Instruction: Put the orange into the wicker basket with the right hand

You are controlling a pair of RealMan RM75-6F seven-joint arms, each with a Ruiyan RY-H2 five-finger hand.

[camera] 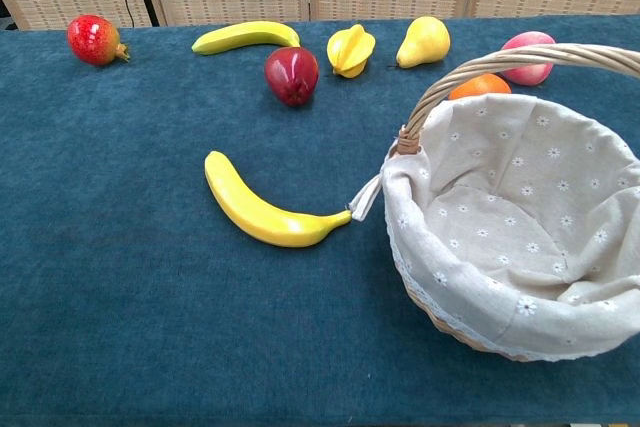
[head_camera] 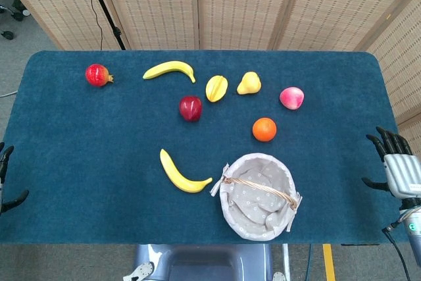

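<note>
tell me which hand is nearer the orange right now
Right. The right hand hangs open off the table's right edge, below and right of the orange. The left hand sits off the far left edge, much farther away.

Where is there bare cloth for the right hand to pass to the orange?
Bare cloth runs from the right hand at the table edge to the orange, between the peach and the basket. The back row of fruit is crowded.

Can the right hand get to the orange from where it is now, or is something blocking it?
Probably yes. The right hand is open at the table's right edge, and only bare cloth lies between it and the orange. The peach and wicker basket sit off that line.
</note>
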